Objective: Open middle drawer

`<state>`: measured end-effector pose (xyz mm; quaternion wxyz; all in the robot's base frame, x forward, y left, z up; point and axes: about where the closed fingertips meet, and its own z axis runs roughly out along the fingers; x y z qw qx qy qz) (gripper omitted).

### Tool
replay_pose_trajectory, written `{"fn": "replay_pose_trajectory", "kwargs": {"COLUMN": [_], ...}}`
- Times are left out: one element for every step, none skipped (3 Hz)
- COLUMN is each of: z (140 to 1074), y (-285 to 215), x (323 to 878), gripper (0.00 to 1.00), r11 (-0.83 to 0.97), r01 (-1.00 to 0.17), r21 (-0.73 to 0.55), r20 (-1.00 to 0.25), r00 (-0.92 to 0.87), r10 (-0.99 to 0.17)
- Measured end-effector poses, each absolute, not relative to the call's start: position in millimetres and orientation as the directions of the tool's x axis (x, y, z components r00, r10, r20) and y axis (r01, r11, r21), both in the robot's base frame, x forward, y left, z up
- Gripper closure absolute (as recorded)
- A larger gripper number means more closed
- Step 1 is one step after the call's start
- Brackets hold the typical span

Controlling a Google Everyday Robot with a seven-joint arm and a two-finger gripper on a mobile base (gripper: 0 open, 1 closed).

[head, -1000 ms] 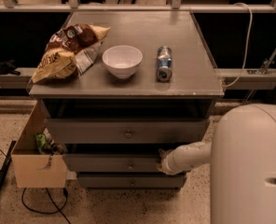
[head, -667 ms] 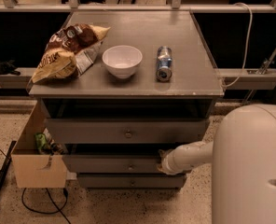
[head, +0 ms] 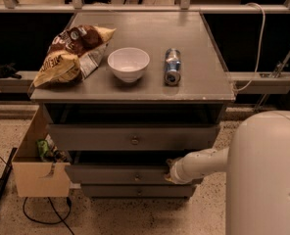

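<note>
The middle drawer (head: 110,174) is a wide, shallow grey front with a small round knob (head: 136,176), set between a taller, wider drawer (head: 86,137) above and a narrower one (head: 110,191) below. A dark gap shows above its top edge. My gripper (head: 170,172) is at the end of the white arm (head: 204,163). It sits at the right part of the middle drawer's front, near the top edge and right of the knob. The gripper's tip is hidden against the drawer.
On the cabinet top (head: 194,82) lie a chip bag (head: 69,55), a white bowl (head: 128,63) and a can on its side (head: 172,66). An open cardboard box (head: 37,173) stands at the cabinet's left. Cables lie on the floor (head: 42,212). My white body (head: 265,175) fills the lower right.
</note>
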<state>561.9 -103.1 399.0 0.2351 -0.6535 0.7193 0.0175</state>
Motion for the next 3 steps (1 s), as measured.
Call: {"fn": "replay_pose_trajectory", "kwargs": {"z": [399.0, 399.0, 398.9], "y": [-103.1, -103.1, -103.1], "x": [561.9, 561.9, 561.9], "gripper": [0.58, 0.35, 0.06], "r11": [0.145, 0.145, 0.145], "r01": [-0.948, -0.948, -0.948], "r21": [-0.282, -0.282, -0.282], "r20": [-0.361, -0.361, -0.361], "r00": [-0.035, -0.035, -0.035], "r10": [-0.932, -0.932, -0.932]}}
